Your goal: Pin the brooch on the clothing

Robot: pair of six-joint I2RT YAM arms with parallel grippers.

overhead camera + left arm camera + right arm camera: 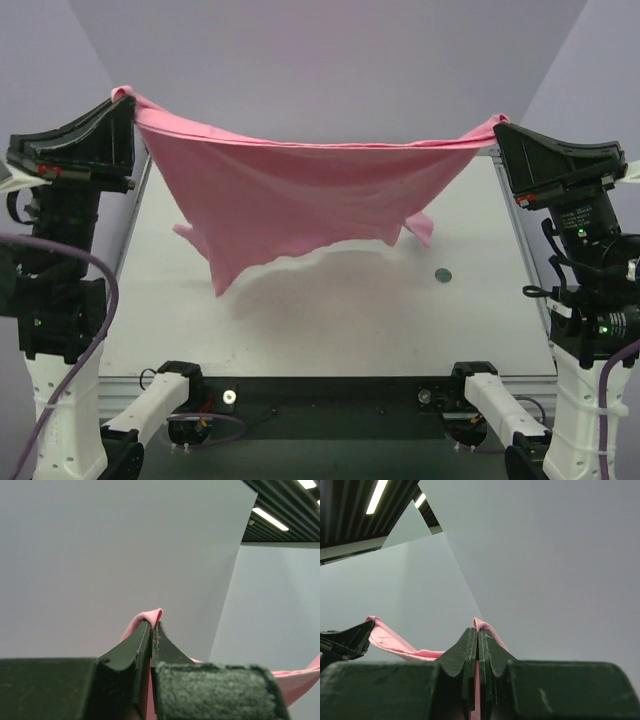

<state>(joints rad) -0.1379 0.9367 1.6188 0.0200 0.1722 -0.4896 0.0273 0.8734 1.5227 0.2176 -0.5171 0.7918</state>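
The pink T-shirt [290, 195] hangs in the air, stretched between my two raised grippers, its lower part drooping over the table. My left gripper [124, 98] is shut on the shirt's left corner, which shows as a pink fold [149, 616] above the fingertips. My right gripper [500, 124] is shut on the right corner, a pink fold [481, 624] between the jaws. The brooch [443, 274], a small dark round disc, lies on the table right of centre, below and right of the hanging shirt. The neck label is hidden.
The white table [330, 320] has a metal front rail [330, 384] with both arm bases. Grey walls stand behind. The left arm's body [55, 270] and the right arm's body [590, 290] flank the table.
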